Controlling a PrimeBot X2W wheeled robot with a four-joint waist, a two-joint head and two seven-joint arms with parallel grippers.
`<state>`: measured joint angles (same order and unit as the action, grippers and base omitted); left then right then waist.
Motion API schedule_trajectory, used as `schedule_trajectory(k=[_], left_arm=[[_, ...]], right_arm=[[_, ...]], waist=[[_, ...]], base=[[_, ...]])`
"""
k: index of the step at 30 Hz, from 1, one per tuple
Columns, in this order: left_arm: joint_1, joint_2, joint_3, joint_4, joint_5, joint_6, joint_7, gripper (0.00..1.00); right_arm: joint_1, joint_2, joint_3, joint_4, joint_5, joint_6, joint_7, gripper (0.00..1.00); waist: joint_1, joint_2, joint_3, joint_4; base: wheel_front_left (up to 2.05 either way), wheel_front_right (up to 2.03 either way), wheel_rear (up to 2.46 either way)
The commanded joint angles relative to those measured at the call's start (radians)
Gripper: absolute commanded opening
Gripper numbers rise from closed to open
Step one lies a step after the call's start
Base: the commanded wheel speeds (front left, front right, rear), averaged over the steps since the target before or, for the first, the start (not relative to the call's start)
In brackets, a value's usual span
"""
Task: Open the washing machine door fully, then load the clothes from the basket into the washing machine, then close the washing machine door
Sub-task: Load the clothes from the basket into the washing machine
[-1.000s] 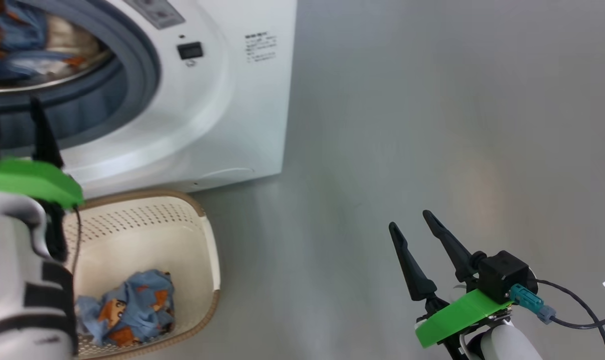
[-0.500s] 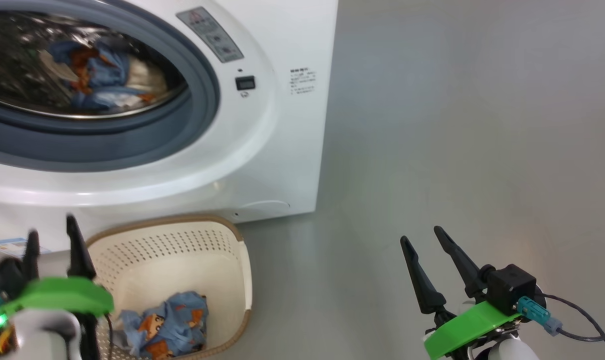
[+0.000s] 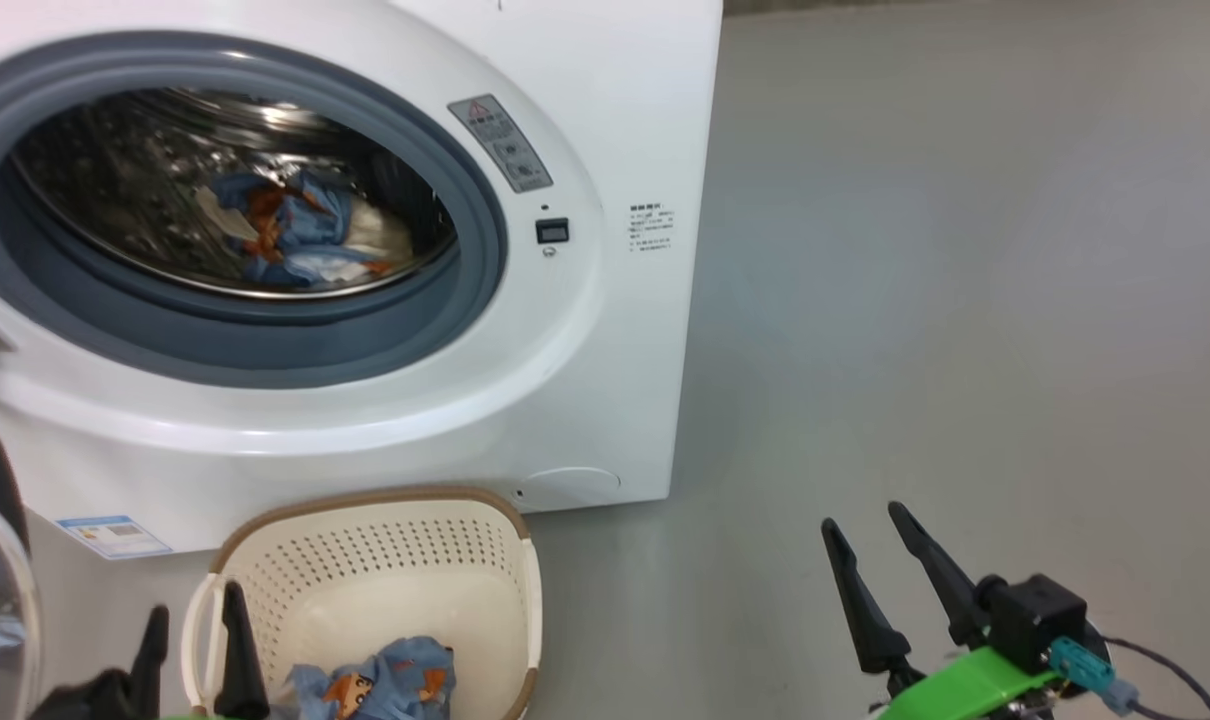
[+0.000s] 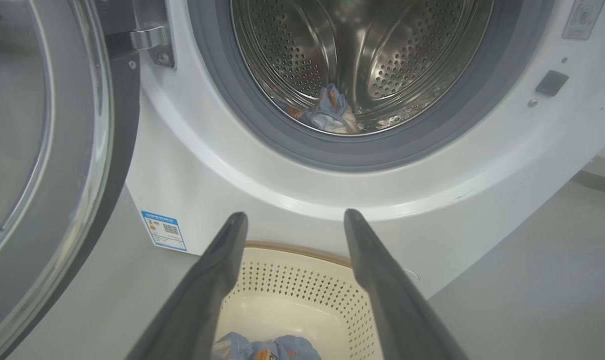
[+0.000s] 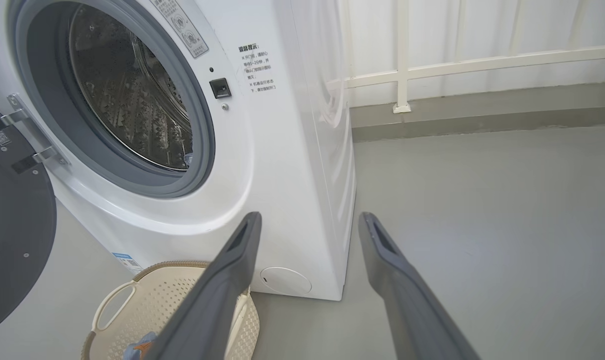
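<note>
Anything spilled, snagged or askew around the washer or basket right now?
Nothing stands out. The washing machine door stands open, some clothes lie in the drum, the rest inside the upright basket. The left gripper and right gripper are open, empty.

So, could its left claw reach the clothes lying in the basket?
Probably yes: the left claw is open near the basket, the clothes lie uncovered at its bottom, and nothing stands between them.
</note>
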<state>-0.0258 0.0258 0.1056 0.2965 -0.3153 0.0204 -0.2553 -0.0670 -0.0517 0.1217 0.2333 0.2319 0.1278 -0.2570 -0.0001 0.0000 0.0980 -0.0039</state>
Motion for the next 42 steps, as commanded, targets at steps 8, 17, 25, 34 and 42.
schedule_trajectory(k=[8,17,25,34,42], left_arm=[[0.091,0.025,-0.008,-0.101,-0.007,0.042,-0.006,1.00],[0.173,0.024,-0.029,-0.206,0.028,0.044,-0.006,1.00],[0.228,0.024,-0.039,-0.278,0.006,0.069,-0.006,1.00],[0.249,0.024,-0.046,-0.304,0.002,0.079,-0.006,1.00],[0.254,0.024,-0.037,-0.327,0.008,0.078,-0.006,1.00]], right_arm=[[0.029,0.001,-0.001,-0.035,0.003,0.003,-0.005,1.00],[0.055,0.001,-0.026,-0.043,-0.017,0.003,-0.005,1.00],[0.087,0.001,-0.060,-0.038,-0.028,0.003,-0.005,1.00],[0.103,0.001,-0.082,-0.041,-0.027,0.003,-0.005,1.00],[0.100,0.001,-0.090,-0.048,-0.021,0.003,-0.005,1.00]], waist=[[0.0001,0.0000,-0.050,0.025],[0.0001,0.0000,-0.076,0.030],[0.0001,0.0000,-0.092,0.029],[0.0001,0.0000,-0.092,0.031],[0.0001,0.0000,-0.075,0.038]], base=[[0.00,0.00,0.00],[0.00,0.00,0.00],[0.00,0.00,0.00],[0.00,0.00,0.00],[0.00,0.00,0.00]])
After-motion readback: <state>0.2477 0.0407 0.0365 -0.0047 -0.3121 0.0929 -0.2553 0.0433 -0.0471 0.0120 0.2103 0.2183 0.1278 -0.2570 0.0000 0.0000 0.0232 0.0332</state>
